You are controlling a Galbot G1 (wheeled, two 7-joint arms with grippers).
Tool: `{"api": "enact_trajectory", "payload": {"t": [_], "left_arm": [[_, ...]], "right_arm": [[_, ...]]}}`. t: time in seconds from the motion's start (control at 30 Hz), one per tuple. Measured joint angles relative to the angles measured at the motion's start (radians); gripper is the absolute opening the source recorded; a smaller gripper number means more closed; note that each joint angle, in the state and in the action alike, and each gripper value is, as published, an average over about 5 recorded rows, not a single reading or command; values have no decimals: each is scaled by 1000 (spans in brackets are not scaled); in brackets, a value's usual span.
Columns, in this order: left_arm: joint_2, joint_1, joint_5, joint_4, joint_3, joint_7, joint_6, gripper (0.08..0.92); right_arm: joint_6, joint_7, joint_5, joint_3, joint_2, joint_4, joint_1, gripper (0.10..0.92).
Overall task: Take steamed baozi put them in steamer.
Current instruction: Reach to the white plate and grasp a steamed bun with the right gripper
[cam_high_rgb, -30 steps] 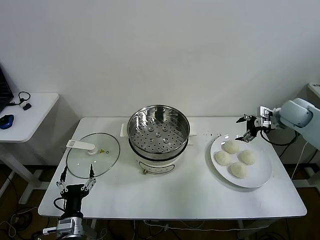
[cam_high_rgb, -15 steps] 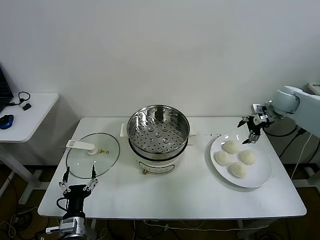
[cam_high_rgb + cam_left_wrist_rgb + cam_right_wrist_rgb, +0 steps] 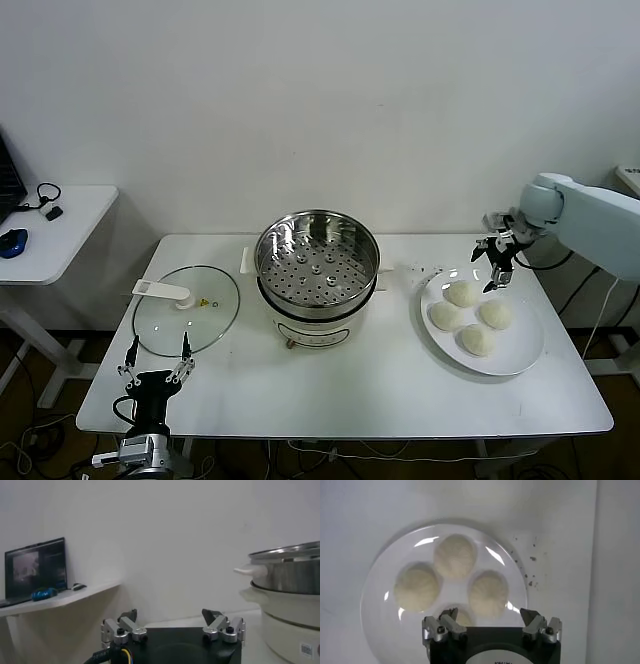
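**Right gripper poised above plate of baozi**

The right gripper (image 3: 497,262), fingers spread, hung directly above the white plate (image 3: 520,360), where four steamed baozi (image 3: 470,318) sat clustered below its fingertips. The steamer (image 3: 317,278) stood open well off to its side, tray bare. The left gripper (image 3: 156,365), also spread, waited beside the glass lid (image 3: 186,310). A clean grasp likely meant centring over one bun and closing gently.
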Motion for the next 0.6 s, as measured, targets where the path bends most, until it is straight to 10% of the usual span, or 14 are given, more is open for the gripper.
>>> {"api": "enact_trajectory", "payload": {"t": [0.6], "left_arm": [[0, -6, 23, 25, -1, -1, -5, 823]], "right_arm": [[-12, 14, -59, 97, 72, -130, -126, 823]]}}
